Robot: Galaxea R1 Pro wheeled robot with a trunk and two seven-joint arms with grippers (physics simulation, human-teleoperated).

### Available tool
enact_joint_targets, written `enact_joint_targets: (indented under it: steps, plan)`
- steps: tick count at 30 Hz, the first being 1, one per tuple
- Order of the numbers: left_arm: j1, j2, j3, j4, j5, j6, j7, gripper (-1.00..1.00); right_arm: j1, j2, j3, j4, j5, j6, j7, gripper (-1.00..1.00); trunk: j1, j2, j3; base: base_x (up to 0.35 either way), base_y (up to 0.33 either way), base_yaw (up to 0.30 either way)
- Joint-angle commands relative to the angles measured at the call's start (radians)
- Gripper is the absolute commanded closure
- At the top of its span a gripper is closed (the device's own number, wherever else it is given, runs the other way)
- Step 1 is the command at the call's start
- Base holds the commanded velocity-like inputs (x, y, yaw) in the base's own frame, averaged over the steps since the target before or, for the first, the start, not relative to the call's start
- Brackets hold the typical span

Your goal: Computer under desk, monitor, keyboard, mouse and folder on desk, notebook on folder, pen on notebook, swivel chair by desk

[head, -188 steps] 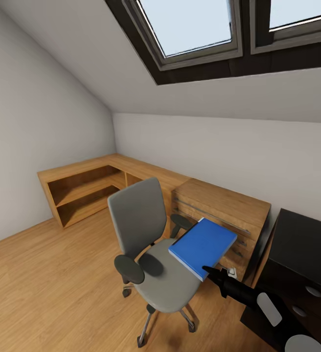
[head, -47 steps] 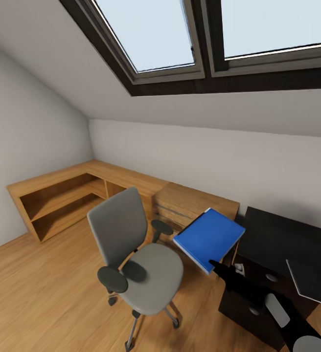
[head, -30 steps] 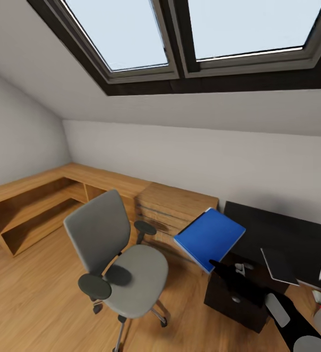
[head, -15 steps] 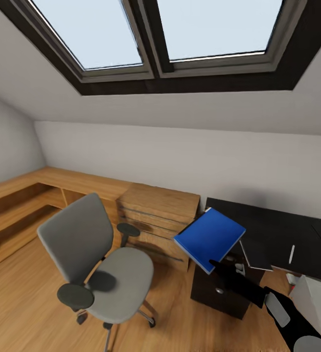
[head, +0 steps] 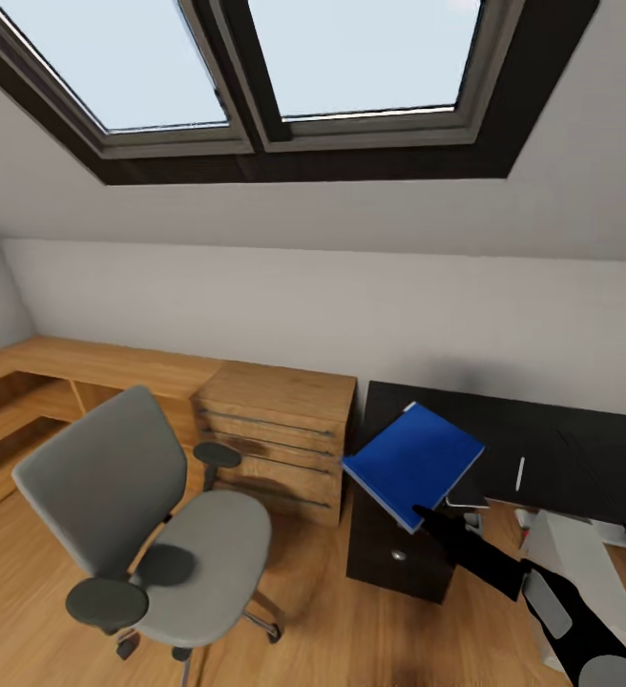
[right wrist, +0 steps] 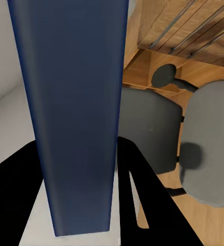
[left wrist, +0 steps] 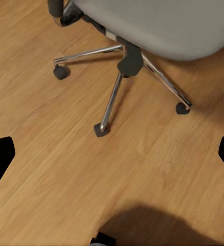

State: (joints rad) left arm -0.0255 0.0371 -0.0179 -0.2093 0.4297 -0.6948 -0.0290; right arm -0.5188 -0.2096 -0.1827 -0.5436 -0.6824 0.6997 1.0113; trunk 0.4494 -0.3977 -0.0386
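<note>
One claw (head: 427,520) grips the folder (head: 413,462) above the desk (head: 580,448) edge.

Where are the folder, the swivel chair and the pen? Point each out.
folder (head: 413,465), head view, middle of its blue cover.
swivel chair (head: 203,556), head view, grey seat.
pen (head: 520,474), head view, middle of the whitish stick.

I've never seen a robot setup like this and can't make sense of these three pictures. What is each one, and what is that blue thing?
These are simulator renders from a wheeled robot with two arms. The big picture comes from its head camera, looking over a bedroom. The black arm at lower right ends in the right gripper, shut on the blue folder, held in the air in front of the black desk. A pen lies on that desk. The grey swivel chair stands on the wooden floor. The other two pictures come from cameras near each gripper: one looks down at the chair's chrome base, the other along the folder.
</note>
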Motion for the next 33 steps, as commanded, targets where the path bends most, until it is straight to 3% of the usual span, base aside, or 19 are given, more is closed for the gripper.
enact_joint_targets:
  steps: [1,13,28,33]
  plan:
    - [-0.001,0.0,-0.002,0.0,0.006,-0.002,-0.003,-1.0,-0.001,0.0,-0.001,0.001,-0.003,0.006,0.002,1.0,0.001,-0.002,-0.002,0.0,0.0,-0.237]
    - [-0.001,0.0,-0.003,0.001,0.006,-0.001,-0.005,-1.0,-0.001,-0.01,-0.001,0.001,-0.003,0.006,0.006,1.0,0.001,-0.002,-0.002,0.0,0.0,-0.202]
    - [-0.001,0.0,-0.004,0.0,0.006,0.0,-0.005,-1.0,-0.001,-0.025,-0.006,0.002,-0.003,0.005,0.006,1.0,0.001,-0.002,-0.002,0.0,0.0,-0.021]
    - [-0.001,0.0,-0.004,0.0,0.006,0.0,-0.005,-1.0,-0.001,-0.026,-0.051,0.003,-0.003,0.005,0.005,1.0,0.001,-0.002,-0.002,0.0,0.0,0.0]
